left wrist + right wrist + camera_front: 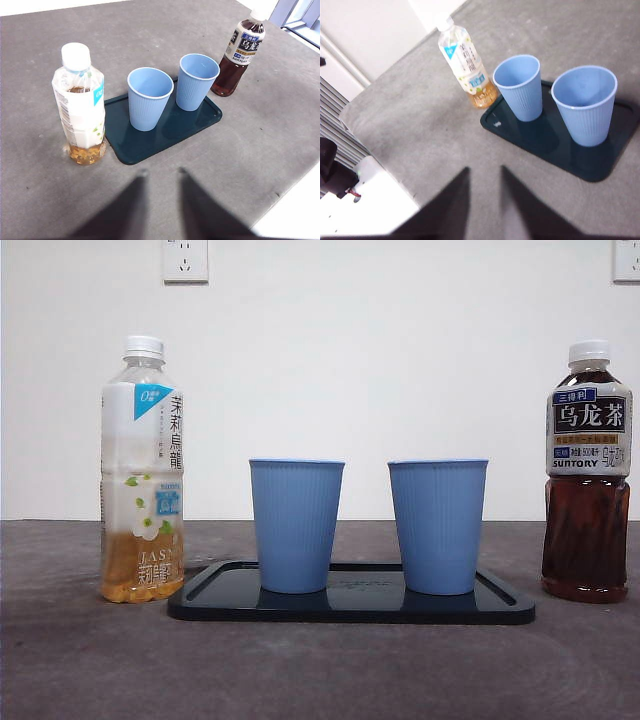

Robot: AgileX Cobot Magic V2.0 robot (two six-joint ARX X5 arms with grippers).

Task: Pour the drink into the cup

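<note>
Two empty blue cups stand upright on a dark tray. A jasmine tea bottle with a white cap stands left of the tray, holding a little amber drink. A dark oolong tea bottle, nearly full and capped, stands right of it. My left gripper is open and empty, high above the table short of the tray, with the jasmine bottle and the oolong bottle in its view. My right gripper is open and empty, also short of the tray. Neither arm shows in the front view.
A white wall with two sockets stands behind the grey table. The table's edge runs near the left gripper. In the right wrist view the table ends at a white ledge.
</note>
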